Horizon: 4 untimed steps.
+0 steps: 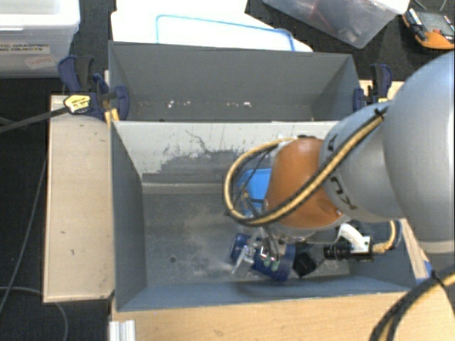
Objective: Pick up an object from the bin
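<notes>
**Blue piece sits directly under the gripper, against the near wall**

Blue piece (pixel 281 270) is the thing nearest the tool, so it is the likely pick.

The grey bin (pixel 178 219) is mostly bare floor, and what lies in it is gathered at its near right. The arm (pixel 416 148) comes in from the right and bends steeply down. Its orange cover (pixel 298 190), looped with cable, hides much of what is below.

The gripper (pixel 259 253) is low in the bin, close to the near wall and down among the things there. Whether it is spread or closed cannot be told, because metal parts and blue surfaces overlap.

The dark blue piece shows on both sides of the gripper, to the left and to the near right. Its long axis seems to run roughly along the near wall, so the thing lies below the tool and not off to one side. A grip across that axis looks the natural one, with little room left toward the wall.

A small black thing (pixel 304 263) lies just to the right of the blue piece.
</notes>
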Tool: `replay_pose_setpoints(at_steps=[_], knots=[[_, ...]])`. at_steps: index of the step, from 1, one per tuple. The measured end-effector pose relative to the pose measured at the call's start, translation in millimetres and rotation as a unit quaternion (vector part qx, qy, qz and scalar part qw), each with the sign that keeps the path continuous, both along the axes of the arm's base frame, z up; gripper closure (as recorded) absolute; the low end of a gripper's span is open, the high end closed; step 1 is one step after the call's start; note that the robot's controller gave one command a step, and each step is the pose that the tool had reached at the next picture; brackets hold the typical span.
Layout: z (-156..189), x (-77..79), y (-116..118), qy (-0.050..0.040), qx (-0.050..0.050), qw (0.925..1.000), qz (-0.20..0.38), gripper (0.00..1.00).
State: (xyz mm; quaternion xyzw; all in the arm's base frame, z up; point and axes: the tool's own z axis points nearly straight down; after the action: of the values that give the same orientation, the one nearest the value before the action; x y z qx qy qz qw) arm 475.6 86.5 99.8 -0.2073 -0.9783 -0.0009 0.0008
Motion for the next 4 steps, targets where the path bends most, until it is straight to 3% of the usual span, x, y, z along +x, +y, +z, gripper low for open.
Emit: replay_pose_setpoints(at_steps=[1, 2, 4], knots=[[-30, 3.3, -11, -0.0113, -0.001, 0.9983, 0.058, 0.0], [-30, 2.0, -31, -0.0029, 0.0, 0.9982, 0.06, 1.0], [-27, 1.9, -31, -0.0037, 0.0, 0.9982, 0.059, 1.0]])
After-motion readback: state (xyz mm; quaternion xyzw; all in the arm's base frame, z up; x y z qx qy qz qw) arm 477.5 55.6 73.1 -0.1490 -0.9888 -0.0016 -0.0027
